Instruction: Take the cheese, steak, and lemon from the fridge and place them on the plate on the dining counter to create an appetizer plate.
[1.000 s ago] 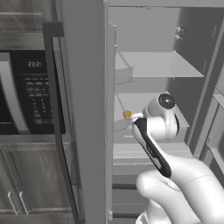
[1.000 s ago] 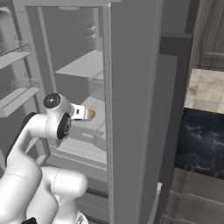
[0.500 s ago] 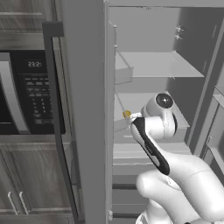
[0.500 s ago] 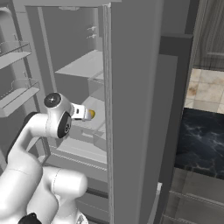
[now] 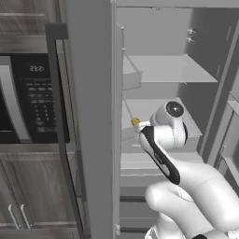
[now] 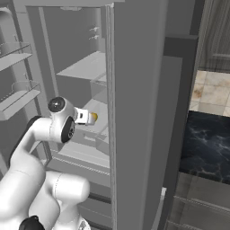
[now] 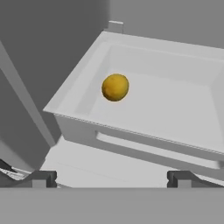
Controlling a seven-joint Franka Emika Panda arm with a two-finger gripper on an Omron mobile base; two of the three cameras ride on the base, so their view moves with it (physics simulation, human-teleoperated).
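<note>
The lemon is a small round yellow ball lying in a pale grey tray on a middle shelf of the fridge. My gripper is open, its fingertips spread wide just short of the tray's front wall, and nothing is between them. From the base, the lemon peeks out just past my white hand, which reaches into the open fridge. The lemon is apart from the hand. A stretch of the black dining counter shows at the right. The cheese, steak and plate are out of view.
A black microwave sits left of the fridge above grey cabinets. Fridge shelves run above the hand, and door bins hang on the left door. The fridge's side wall stands close on the tray's left.
</note>
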